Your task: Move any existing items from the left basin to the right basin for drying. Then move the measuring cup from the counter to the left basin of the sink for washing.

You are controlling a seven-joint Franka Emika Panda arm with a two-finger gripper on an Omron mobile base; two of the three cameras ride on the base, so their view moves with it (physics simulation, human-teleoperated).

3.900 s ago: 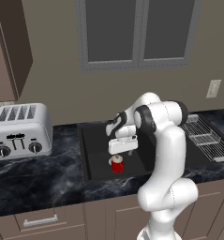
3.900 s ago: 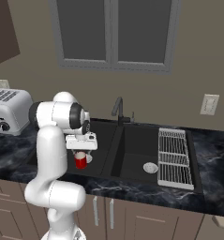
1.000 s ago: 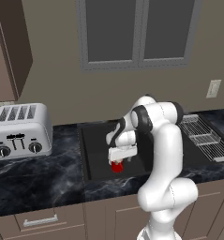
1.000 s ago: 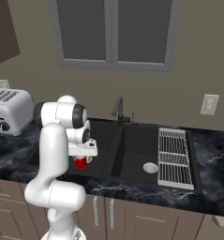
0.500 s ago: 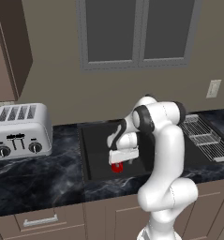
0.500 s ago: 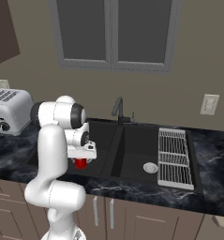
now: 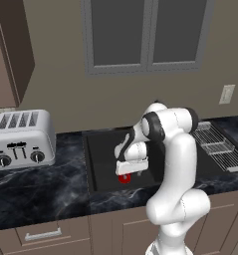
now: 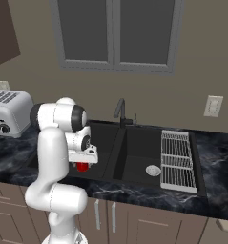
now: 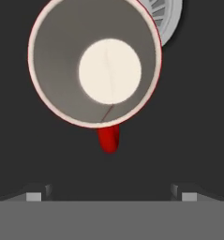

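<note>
A glossy black marble tabletop (image 7: 46,187) with faint white veins is being shown running along a beige wall, with brown cabinet fronts below it and a grey-framed window (image 7: 147,35) above. A matte black double sink (image 8: 134,157) is set into the tabletop, with a dark curved faucet (image 8: 120,110) standing at its back edge. A silver toaster (image 7: 22,138) is sitting on the tabletop to the left of the sink, and a wire drying rack (image 8: 176,160) is lying over the right side of the right basin (image 8: 146,155), whose round silver drain (image 8: 153,170) is being seen beside the rack. White wall outlets (image 8: 212,106) are mounted on the wall to the right.

The small red mug (image 9: 94,63) is being shown standing upright on the floor of the left basin (image 7: 103,154), near its front wall. From the hand view it is being looked into from directly above: a thin red rim, a greyish-white inner wall and a bright white bottom, with a short red handle (image 9: 108,138) pointing toward the fingertips. Part of the basin's silver drain (image 9: 167,21) is being seen just beyond the mug's rim.

The end effector (image 7: 131,171) is being held just above the mug, pointing down into the left basin. Its jaws are standing wide apart, with nothing gripped between them; the fingertips (image 9: 34,195) are being seen to either side of the handle and short of it.
</note>
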